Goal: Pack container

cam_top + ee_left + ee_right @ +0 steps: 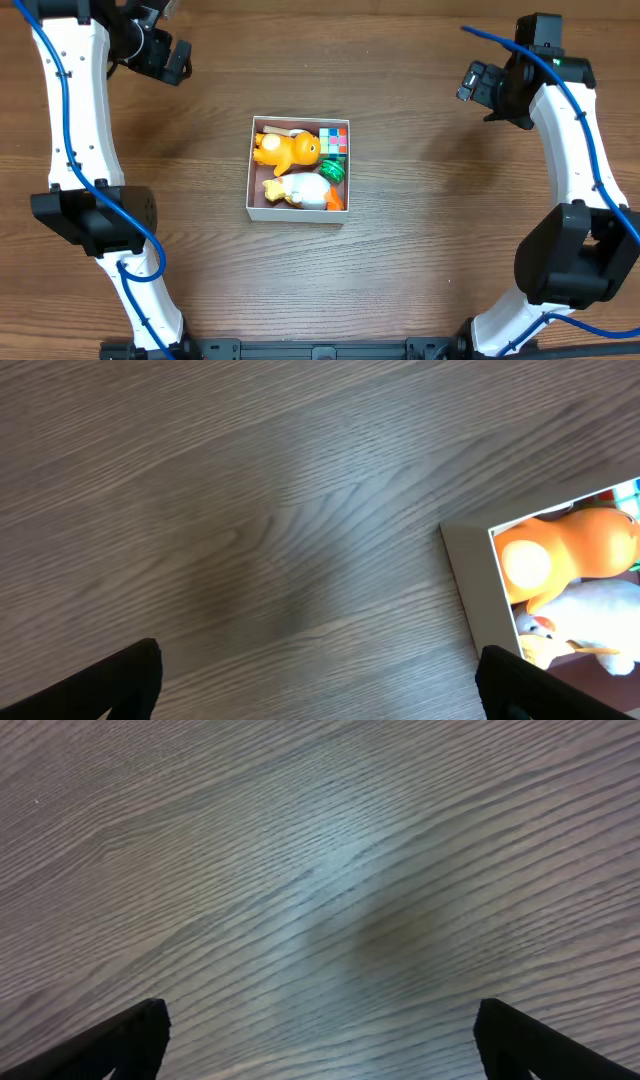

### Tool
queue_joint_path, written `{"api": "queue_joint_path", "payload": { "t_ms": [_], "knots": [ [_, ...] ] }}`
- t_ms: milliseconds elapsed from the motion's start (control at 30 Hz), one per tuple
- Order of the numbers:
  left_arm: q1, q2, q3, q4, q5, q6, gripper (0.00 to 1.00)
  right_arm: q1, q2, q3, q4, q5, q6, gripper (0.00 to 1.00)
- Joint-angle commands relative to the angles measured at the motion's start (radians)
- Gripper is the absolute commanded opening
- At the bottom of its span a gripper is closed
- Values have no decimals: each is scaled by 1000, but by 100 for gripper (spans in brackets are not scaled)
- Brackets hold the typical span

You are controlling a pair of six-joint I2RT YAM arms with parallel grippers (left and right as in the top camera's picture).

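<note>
From above, the container (249, 185) sits mid-bench (430, 260), packed with an orange toy (285, 148), a white toy (300, 190), a coloured cube (334, 139) and something green (332, 171). The left pincer (172, 57) and right pincer (474, 82) hang well apart from it. Left wrist view: its 2 fingers are spread wide over bare wood, with the container's corner at the right. Right wrist view: fingers equally wide, with woodgrain below.
</note>
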Motion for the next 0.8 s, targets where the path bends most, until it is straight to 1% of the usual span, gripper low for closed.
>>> {"api": "queue_joint_path", "payload": {
  "t_ms": [0, 400, 433, 500, 567, 633, 700, 767],
  "knots": [
    [3, -32, 21, 1, 5, -21, 100, 0, -15, -2, 6, 1, 5, 100],
    [4, -32, 21, -22, 6, -23, 100, 0, -15, -2, 6, 1, 5, 100],
    [4, -32, 21, -21, 16, -51, 100, 0, -15, -2, 6, 1, 5, 100],
    [-13, -43, 21, -11, 23, -51, 100, 0, -15, -2, 6, 2, 5, 100],
    [-56, -80, 21, 83, 39, -51, 100, 0, -15, -2, 6, 2, 5, 100],
    [-122, -132, 19, 180, 23, -43, 100, 0, -15, -2, 6, 1, 5, 100],
    [-188, -158, 19, 225, -36, -39, 100, 0, -15, -2, 6, 2, 5, 100],
    [-225, -159, 5, 274, -49, -39, 100, 0, -15, -2, 6, 2, 5, 100]
  ]
}}
